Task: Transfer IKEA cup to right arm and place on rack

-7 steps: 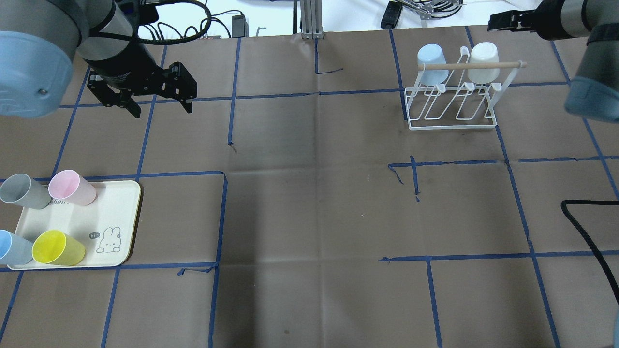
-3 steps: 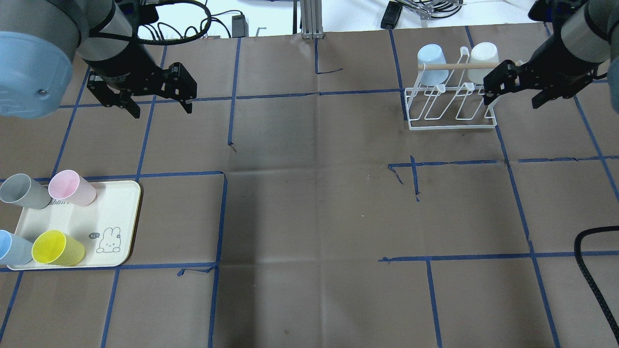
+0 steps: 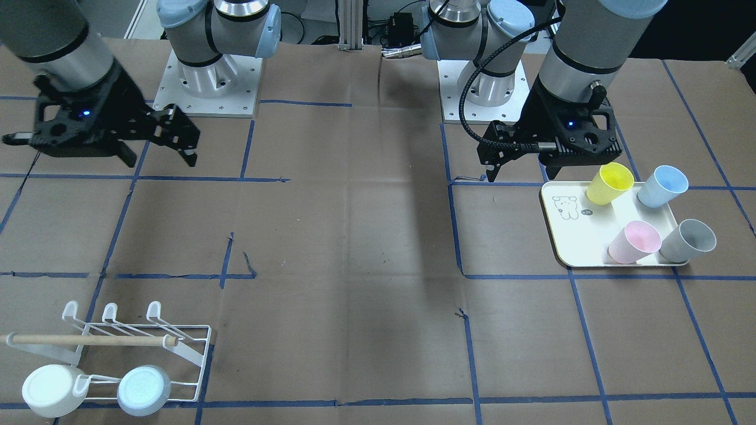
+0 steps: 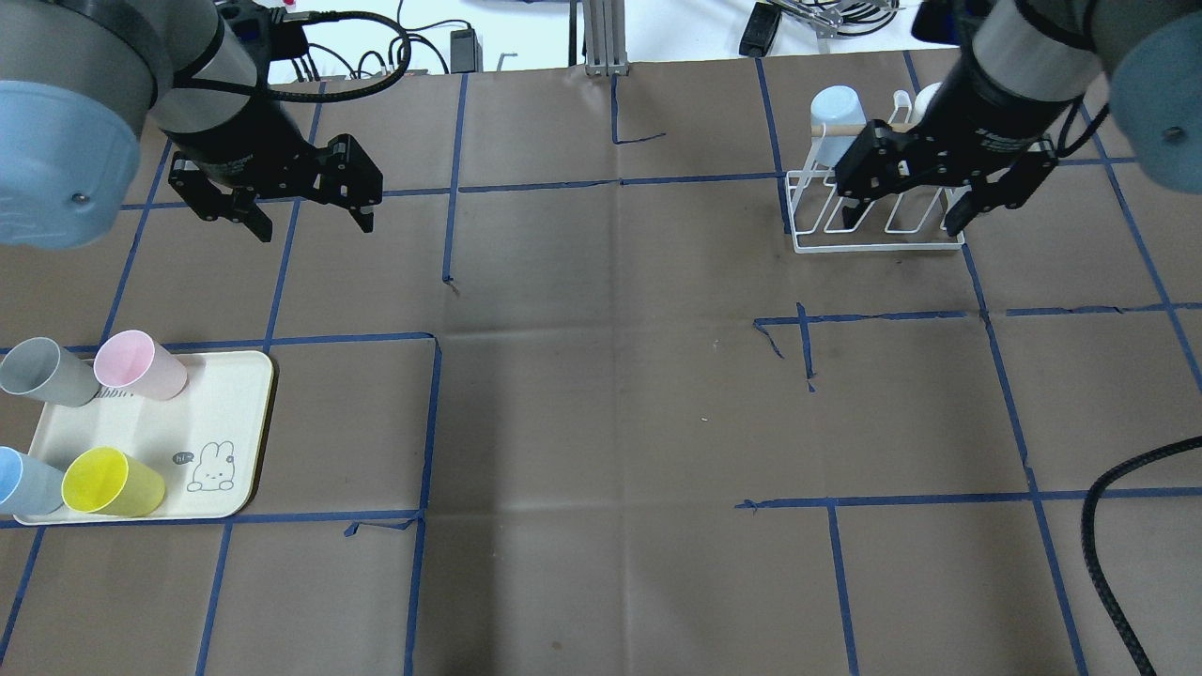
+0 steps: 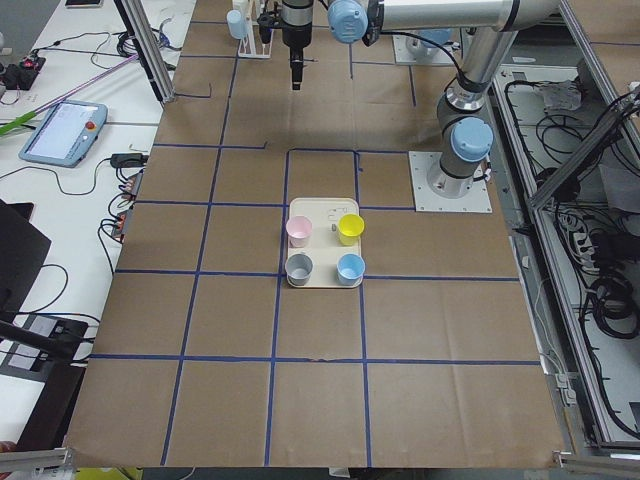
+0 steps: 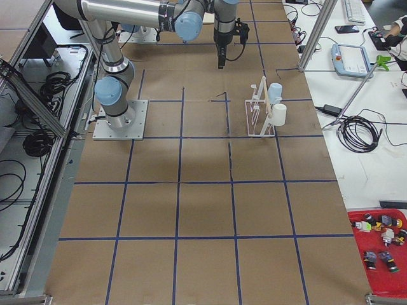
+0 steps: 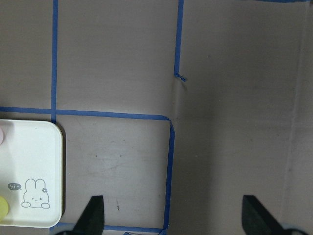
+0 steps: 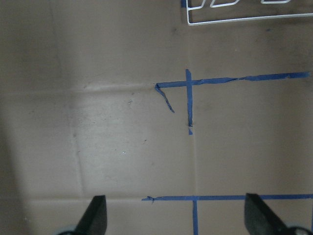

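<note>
Four cups stand on the cream tray at the near left: grey, pink, blue and yellow. My left gripper is open and empty, hovering high to the right of the tray; its wrist view shows the tray's right part. The white wire rack stands far right with a pale blue cup and a white cup upside down on its far prongs. My right gripper is open and empty high above the table, short of the rack.
Brown paper with blue tape lines covers the table. A black cable loops in at the near right. Cables and a metal post lie past the far edge. The rack's base edge shows at the top of the right wrist view.
My right arm has swung in from the far right corner to the left and now hangs over the table, short of the rack. My left gripper has barely moved. The cups are unmoved.
</note>
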Controlling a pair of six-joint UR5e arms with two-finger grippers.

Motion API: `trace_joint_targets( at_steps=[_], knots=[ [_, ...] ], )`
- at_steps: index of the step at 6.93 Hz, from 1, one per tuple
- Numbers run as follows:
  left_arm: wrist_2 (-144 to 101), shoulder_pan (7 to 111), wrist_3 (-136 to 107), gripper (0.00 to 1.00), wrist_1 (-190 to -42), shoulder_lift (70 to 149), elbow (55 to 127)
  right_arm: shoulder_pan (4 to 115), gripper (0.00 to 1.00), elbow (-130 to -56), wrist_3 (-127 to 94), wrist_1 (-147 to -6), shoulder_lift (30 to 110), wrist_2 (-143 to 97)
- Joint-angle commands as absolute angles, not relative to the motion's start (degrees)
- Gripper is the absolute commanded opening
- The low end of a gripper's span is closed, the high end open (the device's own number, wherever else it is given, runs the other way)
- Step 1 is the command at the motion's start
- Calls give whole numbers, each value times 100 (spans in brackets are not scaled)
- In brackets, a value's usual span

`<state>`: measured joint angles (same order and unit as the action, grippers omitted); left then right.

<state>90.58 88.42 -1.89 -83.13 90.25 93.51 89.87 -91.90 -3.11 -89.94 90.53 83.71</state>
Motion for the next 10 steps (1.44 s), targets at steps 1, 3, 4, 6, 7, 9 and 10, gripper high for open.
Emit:
trace_joint_targets(
  at_steps=[1, 3, 4, 6, 7, 9, 10],
  knots=[
    [9096, 8842, -176, 100, -8113, 9087, 9282, 9728, 100, -9132, -633, -8947, 9114, 9039],
    [9114, 8833, -185, 100, -8112, 9202, 9132, 9712, 100, -9105, -642, -8956, 9088, 9079],
    [9106, 8833, -185, 100, -8121, 9211, 9132, 9677, 100, -9132, -650, -8930, 9097, 9070],
    [9097, 8833, -185, 100, -8121, 9211, 9132, 9685, 100, -9114, -703, -8894, 9167, 9026],
    [9097, 8833, -185, 100, -8130, 9202, 9141, 9642, 100, -9106, -703, -8921, 9150, 9018],
    [9088, 8833, -185, 100, -8121, 9193, 9141, 9519, 100, -9140, -703, -8938, 9158, 9018],
    [9088, 8833, -185, 100, -8121, 9185, 9141, 9458, 100, -9141, -703, -8938, 9158, 9018]
  ],
)
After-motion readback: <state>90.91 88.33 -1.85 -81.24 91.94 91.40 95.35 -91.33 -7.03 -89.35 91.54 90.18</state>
